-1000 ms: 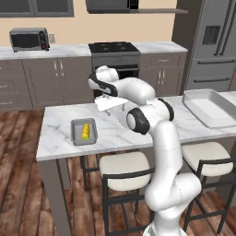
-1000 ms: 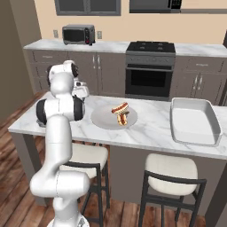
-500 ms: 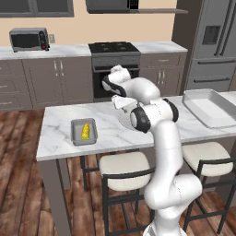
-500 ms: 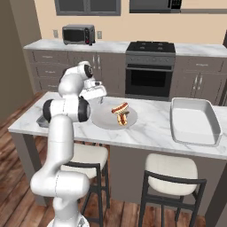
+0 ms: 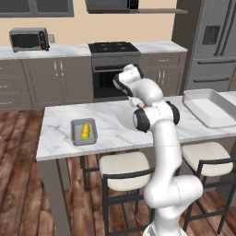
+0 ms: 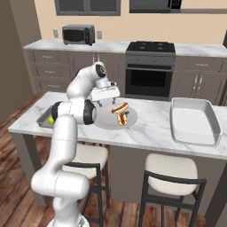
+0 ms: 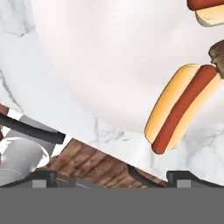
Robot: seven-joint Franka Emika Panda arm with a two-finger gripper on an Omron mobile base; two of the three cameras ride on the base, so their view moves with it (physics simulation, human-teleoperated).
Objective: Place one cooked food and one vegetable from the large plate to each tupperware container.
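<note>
A small grey tupperware container point(image 5: 75, 136) sits on the left of the marble island with the vegetable, a yellow corn cob point(image 5: 85, 131), lying in it. In the right base view the arm hides most of the container point(image 6: 43, 118). The large plate point(image 6: 106, 120) lies mid-counter and carries two hot dogs point(image 6: 120, 107) in buns. In the hand view one hot dog point(image 7: 183, 107) lies on the plate point(image 7: 105, 57) at the right, a second point(image 7: 208, 8) at the top corner. My gripper point(image 6: 105, 93) hovers open over the plate's left side, its fingertips point(image 7: 43, 177) wide apart with nothing between them.
A large pale rectangular pan point(image 6: 193, 120) stands at the island's right end. Two stools point(image 6: 170, 170) are tucked under the near edge. A stove point(image 5: 115, 69) and a microwave point(image 5: 28, 39) line the back counter. A small dark item point(image 7: 216, 52) lies on the plate's right.
The arm has swung right, from between the container with the corn and the plate to above the plate. The gripper stayed open and the corn stayed in the container.
</note>
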